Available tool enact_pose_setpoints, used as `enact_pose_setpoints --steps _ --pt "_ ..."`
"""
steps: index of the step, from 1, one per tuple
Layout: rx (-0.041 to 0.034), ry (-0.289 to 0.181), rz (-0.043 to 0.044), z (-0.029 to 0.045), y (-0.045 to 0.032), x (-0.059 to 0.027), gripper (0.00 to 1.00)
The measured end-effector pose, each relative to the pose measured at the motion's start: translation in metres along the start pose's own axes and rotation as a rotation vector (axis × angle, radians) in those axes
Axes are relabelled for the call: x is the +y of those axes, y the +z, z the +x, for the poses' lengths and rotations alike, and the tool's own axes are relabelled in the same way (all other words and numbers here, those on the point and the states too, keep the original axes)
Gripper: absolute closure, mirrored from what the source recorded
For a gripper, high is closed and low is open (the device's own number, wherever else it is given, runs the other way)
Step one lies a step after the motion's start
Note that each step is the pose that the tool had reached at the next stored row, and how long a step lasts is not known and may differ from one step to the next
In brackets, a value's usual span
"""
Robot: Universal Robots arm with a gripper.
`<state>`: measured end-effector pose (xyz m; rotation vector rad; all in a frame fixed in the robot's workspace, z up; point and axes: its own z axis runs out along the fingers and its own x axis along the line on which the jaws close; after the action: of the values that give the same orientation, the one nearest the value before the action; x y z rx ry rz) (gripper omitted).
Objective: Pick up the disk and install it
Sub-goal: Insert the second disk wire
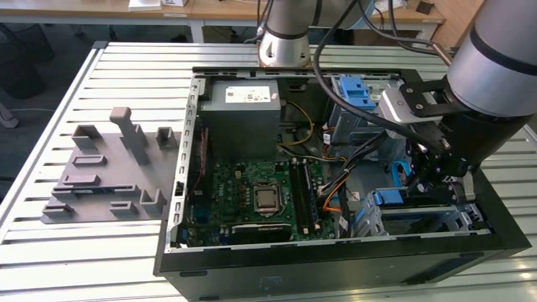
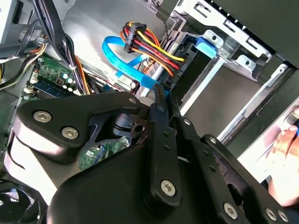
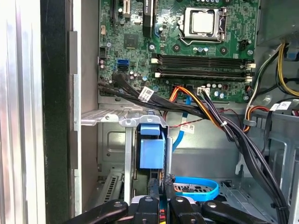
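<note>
One gripper [image 3: 161,186]: black metal jaws nearly closed, something thin between
Disk [image 3: 152,151]: blue plastic rail, seated upright in bay
Bench [image 1: 126,69]: ribbed metal slats

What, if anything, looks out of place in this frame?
A person's hand shows by the computer case in the second wrist view, close to the gripper. A flat blue cable loops loose inside the case; nothing looks damaged.

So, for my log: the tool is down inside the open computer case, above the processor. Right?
Not quite. The tool is inside the open computer case, but above the drive bay, not the processor; the exterior view shows it.
</note>
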<state>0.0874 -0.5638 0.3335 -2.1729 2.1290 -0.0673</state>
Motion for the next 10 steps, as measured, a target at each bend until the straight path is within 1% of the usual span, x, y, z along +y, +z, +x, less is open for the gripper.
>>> enact_pose_setpoints --steps 7,10 --pt "-0.0031 0.001 0.0001 0.0025 0.0005 -0.0008 0.84" --pt "-0.0085 0.001 0.0002 0.0028 0.0008 -0.0015 0.84"
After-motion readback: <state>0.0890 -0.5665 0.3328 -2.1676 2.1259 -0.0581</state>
